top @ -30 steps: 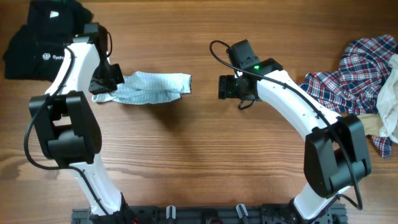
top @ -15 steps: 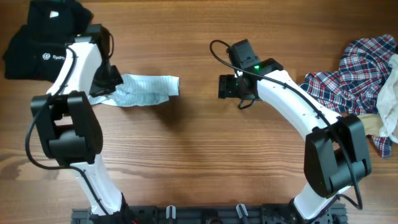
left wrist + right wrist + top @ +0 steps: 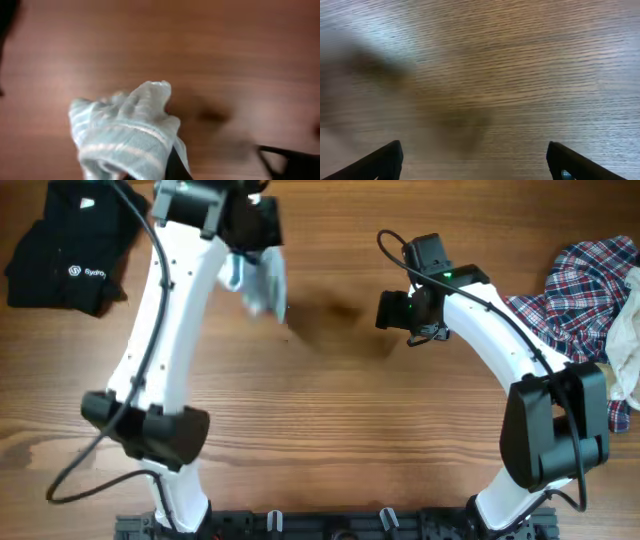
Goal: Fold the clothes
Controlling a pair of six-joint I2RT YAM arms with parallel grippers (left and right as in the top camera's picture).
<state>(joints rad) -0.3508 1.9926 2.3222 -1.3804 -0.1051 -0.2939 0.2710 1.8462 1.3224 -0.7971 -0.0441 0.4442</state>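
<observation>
Two arms are on my screen, and only one of them has cloth. The left fingers (image 3: 175,165) are clamped on the pale-blue striped garment (image 3: 262,280). In the left wrist view it bunches up just ahead of them in a crumpled, ribbed wad, and I can see only a dark sliver of one finger under it. From overhead, the left arm (image 3: 165,330) reaches up and away from me towards the far edge of the desk (image 3: 320,440). The garment dangles below its wrist as a short, blurred strip, left of the middle of the desk. It looks to be hanging clear of the wood, though the blur keeps me from being sure. A soft dark shadow (image 3: 340,310) lies on the desk between the garment and the other arm.

The right fingers (image 3: 377,162) stand wide apart with nothing between them. The right wrist view shows only bare wood grain between the two black tips. Overhead, the right arm (image 3: 480,310) bends in from the right side, with its wrist near the middle of the desk and well apart from the garment.

The black logo garments (image 3: 65,255) lie in a heap at the far left corner, with a white logo showing. The plaid shirt (image 3: 580,290) is crumpled at the far right, and the beige piece (image 3: 628,330) lies against it at the very edge of the view.
</observation>
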